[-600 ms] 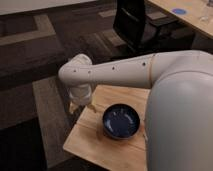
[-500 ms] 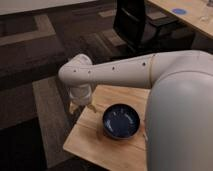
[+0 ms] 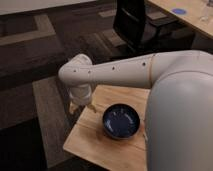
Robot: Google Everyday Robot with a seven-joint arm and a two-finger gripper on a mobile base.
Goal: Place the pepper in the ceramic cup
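Observation:
My gripper (image 3: 82, 105) hangs from the white arm (image 3: 115, 72) over the far left edge of a small wooden table (image 3: 92, 141). The arm reaches in from the right and fills much of the view. The pepper is not in view. The ceramic cup is not in view either; either may be hidden behind the arm or the gripper. Just right of the gripper a wide dark blue bowl (image 3: 121, 120) sits on the table.
A black office chair (image 3: 136, 22) stands behind the table on the dark patterned carpet. A wooden desk (image 3: 192, 17) with a blue disc (image 3: 178, 11) on it is at the top right. The table's left and front edges drop to the floor.
The arm and gripper have hardly moved; the gripper stays at the table's far left edge. The bowl has not moved.

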